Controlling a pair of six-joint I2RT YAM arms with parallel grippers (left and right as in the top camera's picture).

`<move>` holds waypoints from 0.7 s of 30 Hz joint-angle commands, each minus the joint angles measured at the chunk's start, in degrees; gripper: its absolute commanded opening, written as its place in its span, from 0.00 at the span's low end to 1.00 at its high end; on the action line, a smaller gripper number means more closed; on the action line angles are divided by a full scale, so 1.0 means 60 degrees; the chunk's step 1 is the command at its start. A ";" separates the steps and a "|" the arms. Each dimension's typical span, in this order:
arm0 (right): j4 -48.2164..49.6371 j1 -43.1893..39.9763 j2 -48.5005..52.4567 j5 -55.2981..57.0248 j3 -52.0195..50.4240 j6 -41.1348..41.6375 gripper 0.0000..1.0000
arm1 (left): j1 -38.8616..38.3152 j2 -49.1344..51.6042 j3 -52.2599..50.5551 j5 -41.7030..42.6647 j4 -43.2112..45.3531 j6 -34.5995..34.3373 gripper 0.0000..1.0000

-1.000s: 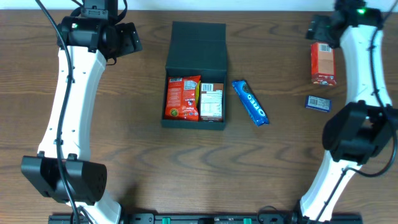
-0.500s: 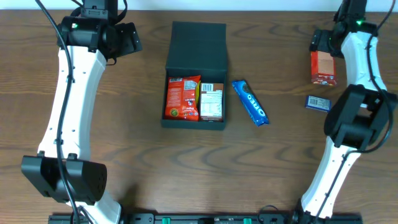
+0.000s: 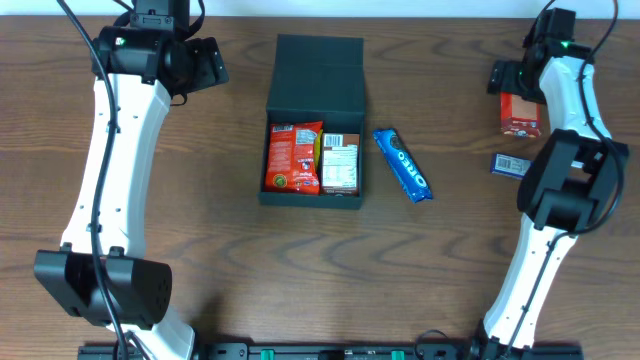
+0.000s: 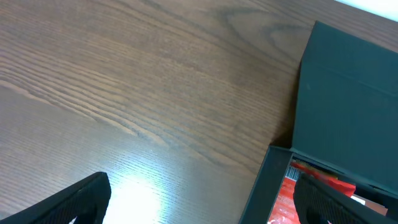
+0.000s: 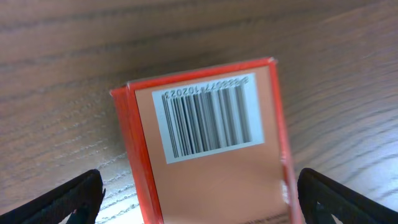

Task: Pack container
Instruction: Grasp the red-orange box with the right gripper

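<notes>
The black container point(image 3: 279, 105) lies mid-table with its flap lid point(image 3: 320, 62) open toward the back. It holds a red snack packet point(image 3: 293, 157) and a white and brown packet point(image 3: 339, 163). A blue Oreo packet point(image 3: 402, 165) lies on the table just right of it. My left gripper point(image 3: 205, 62) is open and empty, left of the lid; the left wrist view shows its fingers point(image 4: 205, 208) wide apart by the container's wall point(image 4: 264, 186). My right gripper point(image 3: 506, 78) is open over a red carton point(image 3: 520, 112), its fingers point(image 5: 199, 199) either side of the carton point(image 5: 211, 143).
A small blue packet point(image 3: 512, 165) lies on the table in front of the red carton, beside the right arm point(image 3: 570, 190). The left arm point(image 3: 110, 170) runs along the left side. Bare wood table point(image 3: 300, 270) lies in front of the container.
My right gripper has moved from behind the red carton down and a little left over its far end. The left arm and the packets have not moved.
</notes>
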 commanded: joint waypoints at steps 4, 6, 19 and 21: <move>-0.0076 -0.0018 0.0171 -0.0178 0.0000 -0.0186 0.99 | -0.0015 0.0073 -0.0047 -0.0171 -0.0025 0.0069 0.95; -0.0178 -0.0036 0.0197 -0.0182 0.0000 -0.0335 0.99 | -0.0015 0.0073 -0.0047 -0.0171 -0.0025 0.0069 0.95; -0.0882 -0.0044 0.0284 -0.0433 0.0000 -0.0714 0.99 | -0.0015 0.0073 -0.0047 -0.0168 -0.0022 0.0066 0.95; -0.0965 -0.0044 0.0284 -0.0433 0.0000 -0.0714 0.99 | -0.0015 0.0073 -0.0047 -0.0168 -0.0025 0.0066 0.95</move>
